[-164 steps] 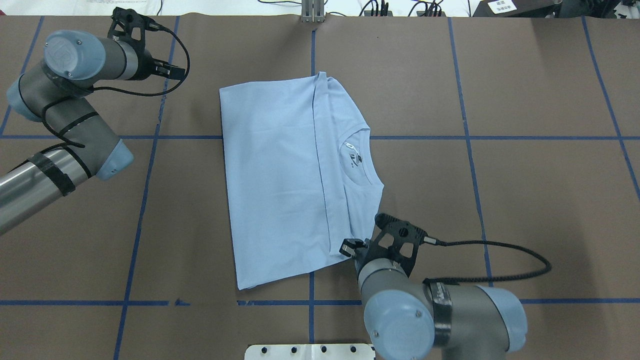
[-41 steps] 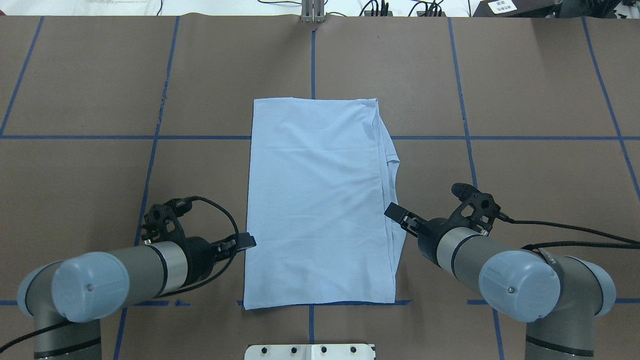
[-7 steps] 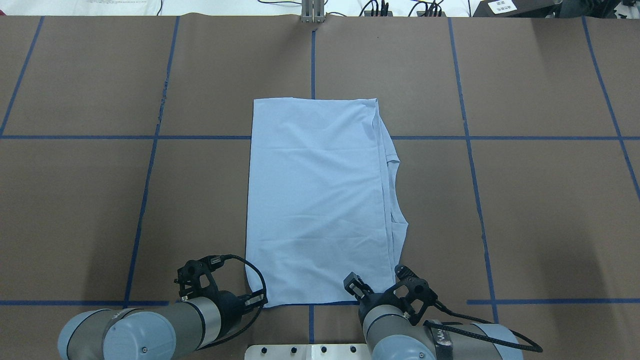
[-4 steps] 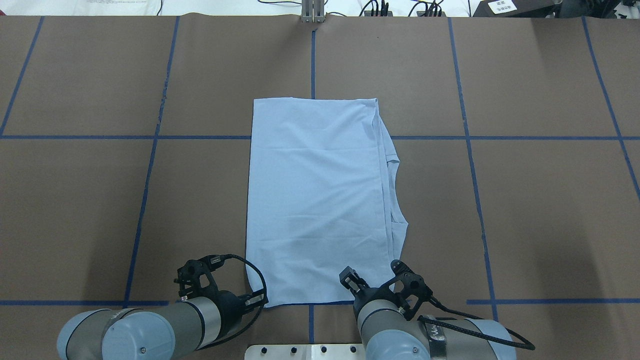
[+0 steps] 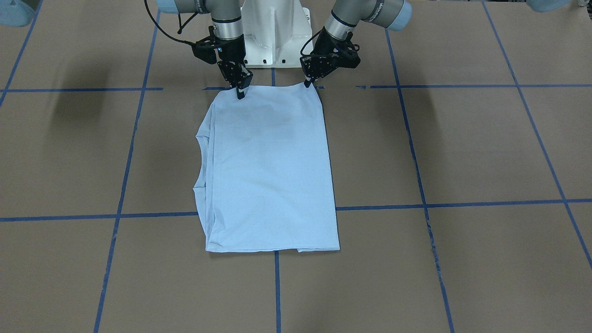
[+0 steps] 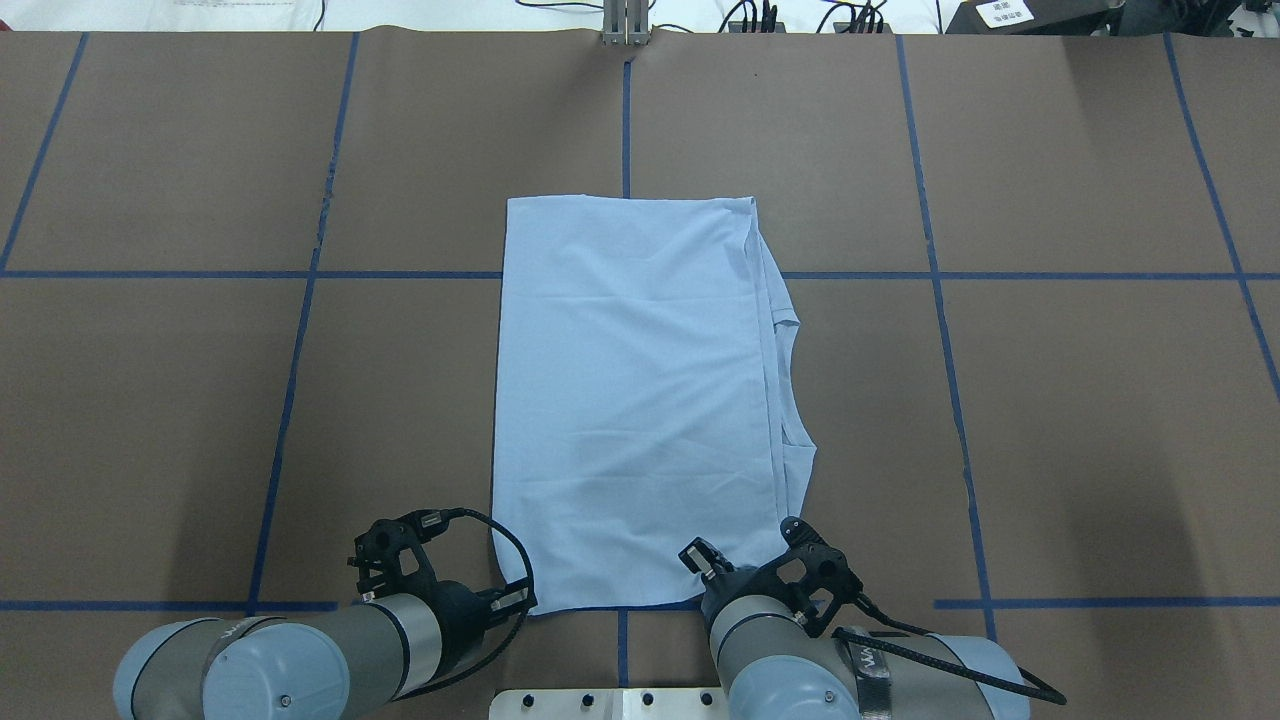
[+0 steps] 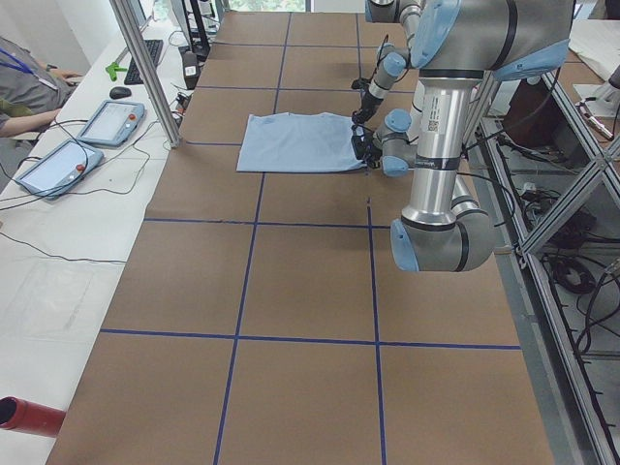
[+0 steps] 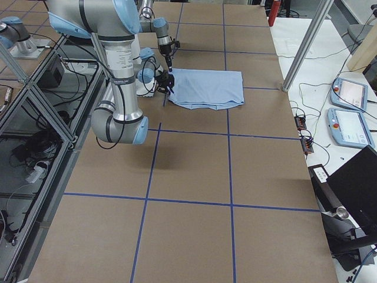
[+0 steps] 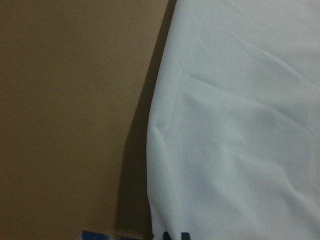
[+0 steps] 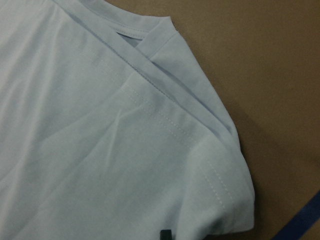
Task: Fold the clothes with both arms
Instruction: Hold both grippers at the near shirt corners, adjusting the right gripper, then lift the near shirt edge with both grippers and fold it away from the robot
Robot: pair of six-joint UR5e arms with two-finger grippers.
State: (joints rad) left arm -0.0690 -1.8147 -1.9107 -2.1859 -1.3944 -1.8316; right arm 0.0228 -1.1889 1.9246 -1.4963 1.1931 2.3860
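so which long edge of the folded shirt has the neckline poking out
The long edge on the robot's right: the T-shirt neckline and lower layers stick out past the top layer there; the left edge is one clean line.

A light blue T-shirt (image 5: 273, 171) lies flat on the brown table (image 5: 462, 148), folded into a long rectangle that runs away from the white pedestal base (image 5: 277, 27). Along its side on the robot's right (this view's left), layered edges and a curved notch stick out. The right gripper (image 5: 240, 91) points down, tips touching the shirt's corner nearest the base. The left gripper (image 5: 308, 82) sits at the other near-base corner. Whether either pair of jaws pinches cloth is hard to tell here. Blue tape lines (image 5: 462, 203) cross the table.
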